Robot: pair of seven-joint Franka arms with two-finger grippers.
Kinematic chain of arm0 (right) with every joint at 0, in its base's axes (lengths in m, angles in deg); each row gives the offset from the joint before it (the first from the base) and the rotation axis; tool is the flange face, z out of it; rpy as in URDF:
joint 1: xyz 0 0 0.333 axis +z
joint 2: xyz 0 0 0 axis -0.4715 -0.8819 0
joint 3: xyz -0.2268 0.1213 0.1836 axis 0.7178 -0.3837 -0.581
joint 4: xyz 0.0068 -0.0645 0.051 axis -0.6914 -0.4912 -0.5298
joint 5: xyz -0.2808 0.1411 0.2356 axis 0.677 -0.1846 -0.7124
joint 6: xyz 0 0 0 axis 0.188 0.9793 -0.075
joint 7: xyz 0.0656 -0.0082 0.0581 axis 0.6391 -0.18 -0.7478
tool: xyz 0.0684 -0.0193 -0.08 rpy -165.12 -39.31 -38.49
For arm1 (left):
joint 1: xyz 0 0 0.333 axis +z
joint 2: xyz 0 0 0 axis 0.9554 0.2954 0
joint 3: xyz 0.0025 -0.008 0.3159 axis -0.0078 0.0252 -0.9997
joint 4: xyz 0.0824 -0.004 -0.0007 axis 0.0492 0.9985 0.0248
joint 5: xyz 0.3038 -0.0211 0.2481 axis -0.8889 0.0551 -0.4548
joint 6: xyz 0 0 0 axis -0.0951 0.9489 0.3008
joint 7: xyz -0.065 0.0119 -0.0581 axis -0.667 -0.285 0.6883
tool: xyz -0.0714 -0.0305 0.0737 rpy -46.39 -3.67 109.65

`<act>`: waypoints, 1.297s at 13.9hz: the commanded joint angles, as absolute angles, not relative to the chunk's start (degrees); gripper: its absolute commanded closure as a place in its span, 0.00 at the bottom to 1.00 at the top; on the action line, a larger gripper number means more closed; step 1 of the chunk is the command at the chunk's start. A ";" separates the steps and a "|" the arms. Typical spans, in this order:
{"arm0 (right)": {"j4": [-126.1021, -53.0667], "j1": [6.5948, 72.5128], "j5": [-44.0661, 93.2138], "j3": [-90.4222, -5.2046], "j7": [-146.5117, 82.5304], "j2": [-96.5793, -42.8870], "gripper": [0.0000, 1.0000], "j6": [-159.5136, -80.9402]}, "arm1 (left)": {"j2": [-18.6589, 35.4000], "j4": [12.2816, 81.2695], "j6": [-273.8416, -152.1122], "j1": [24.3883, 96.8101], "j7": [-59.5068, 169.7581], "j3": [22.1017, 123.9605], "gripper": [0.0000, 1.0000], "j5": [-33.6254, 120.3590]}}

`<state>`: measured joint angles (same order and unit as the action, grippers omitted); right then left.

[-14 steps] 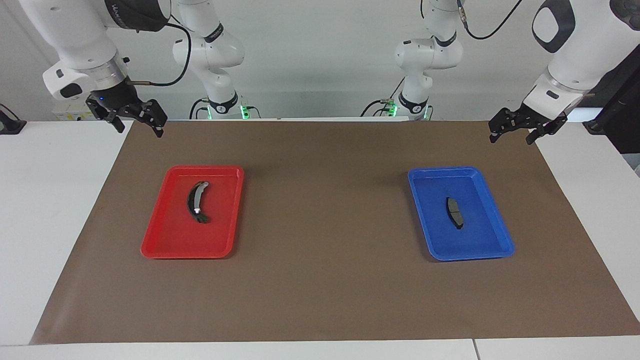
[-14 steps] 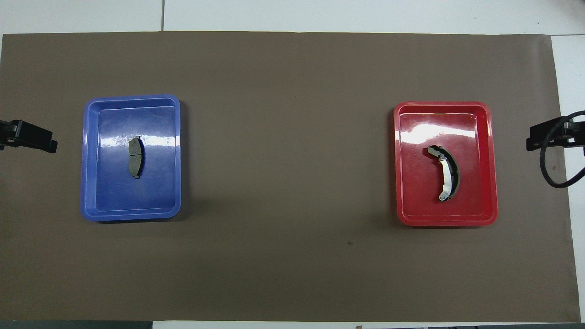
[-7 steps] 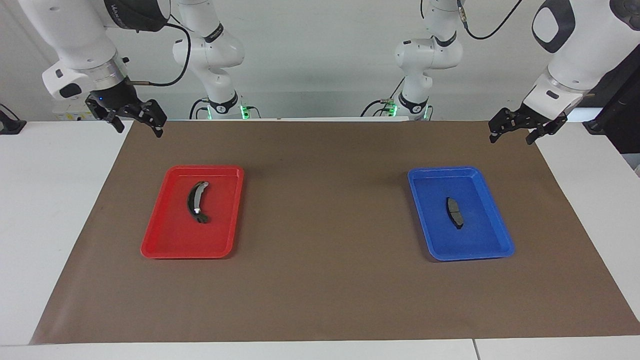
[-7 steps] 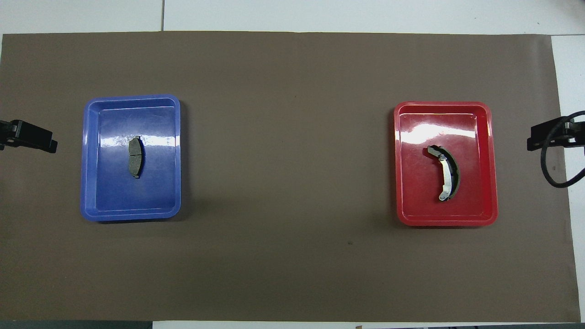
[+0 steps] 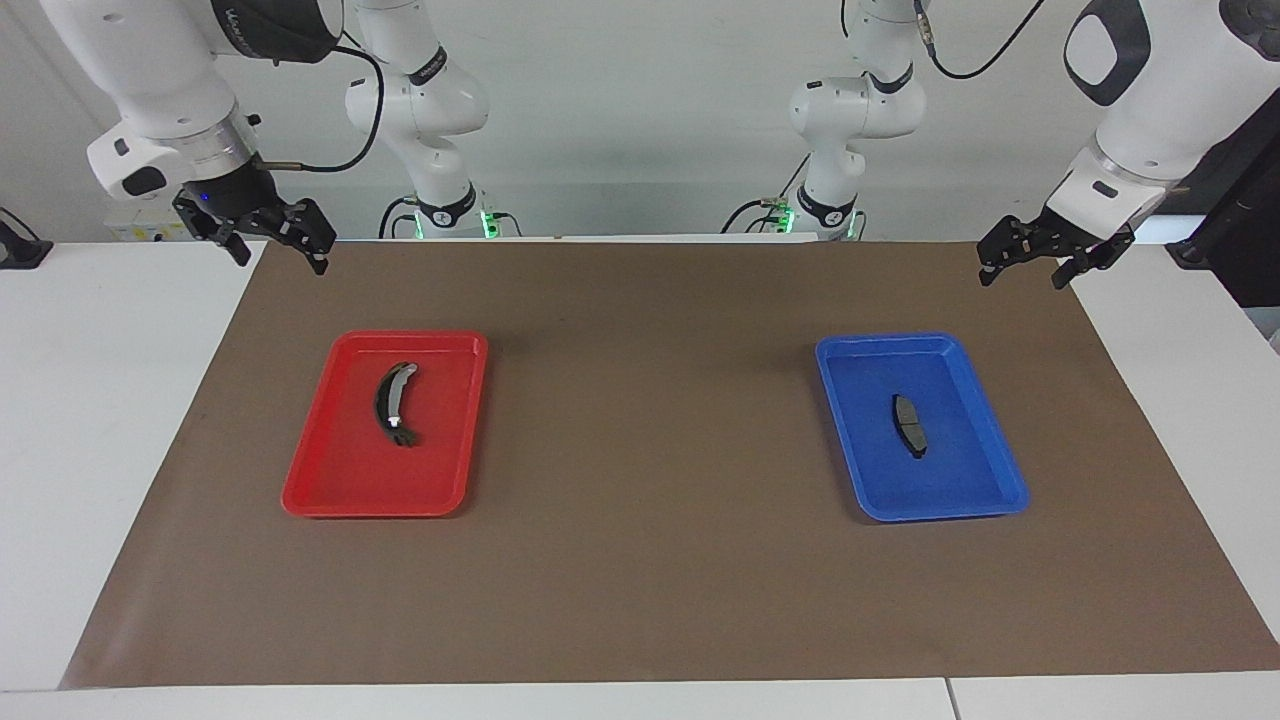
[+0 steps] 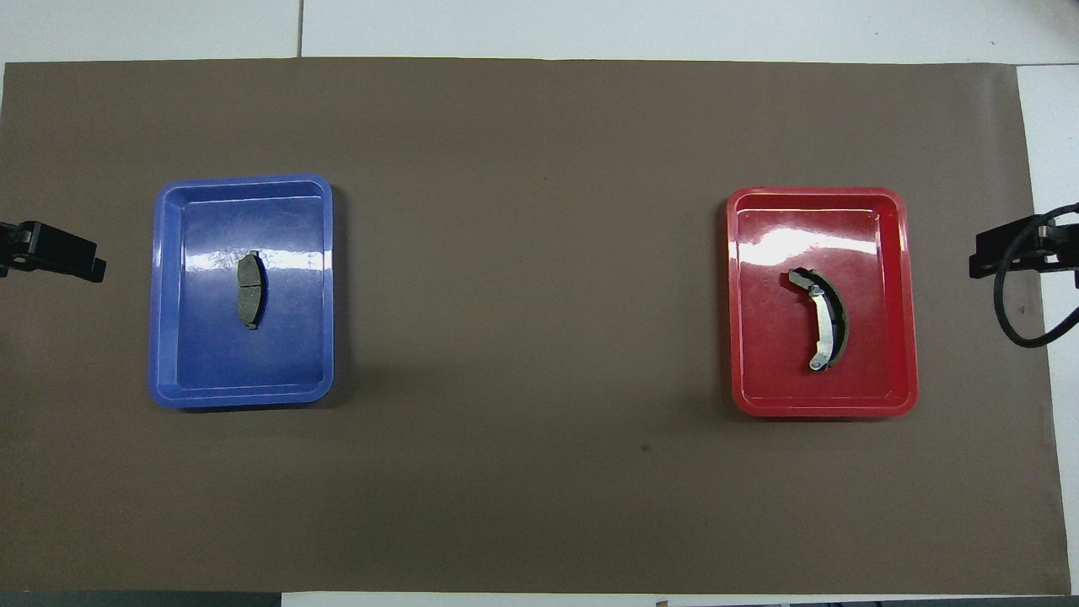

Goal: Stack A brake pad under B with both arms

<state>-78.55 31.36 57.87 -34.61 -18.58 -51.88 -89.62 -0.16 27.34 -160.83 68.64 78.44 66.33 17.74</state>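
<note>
Starting wide: the brown mat [image 5: 640, 560] fills the frame, exactly as it was a second ago, nothing shifted on it. Now the arms. The right arm [image 5: 150, 70], coming in at the upper left of the facing view, has not moved: the right gripper [image 5: 275, 250] sits just as high as it did a second back, hanging over the mat's upper left corner, fingers spread apart and holding nothing. The left arm [image 5: 1150, 110], upper right of that view, I read as not having budged; the left gripper [image 5: 1025, 270] hangs over the mat's upper right corner, jaws also apart and empty. Down to the trays: the red tray [image 5: 330, 500] at left of centre in the facing view and the blue tray [image 5: 940, 512] at right of centre are both where they were. Inside the red one lies B [image 5: 392, 402], the long crescent with its pale strip, flat on the tray floor near the middle. Inside the blue one lies the A brake pad [image 5: 908, 425], small and dark, also near the middle, untouched. So what has changed is nothing, not even a small stir from the right arm, and I take that to mean we are at the very start: neither piece lifted, the two well apart, no stack begun. My read is the pad has to be placed first, since it goes underneath.
</note>
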 commanded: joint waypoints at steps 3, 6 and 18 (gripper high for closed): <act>-82.94 30.77 57.71 -35.08 -19.16 -49.91 0.00 -94.64 | -0.64 27.84 -160.37 68.86 79.09 66.40 0.00 18.58; -92.06 31.64 57.54 -35.16 -19.33 -47.89 0.00 -103.31 | -0.64 27.84 -160.37 68.86 79.09 66.40 0.00 18.58; -118.00 31.83 57.36 -35.08 -21.44 -54.74 0.00 -141.39 | -0.64 27.84 -160.37 68.86 79.09 66.40 0.00 18.58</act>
<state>-114.16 33.75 57.80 -34.78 -18.72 -55.80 -137.36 -0.16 27.34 -160.83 68.64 78.44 66.33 17.74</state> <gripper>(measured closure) 0.000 0.000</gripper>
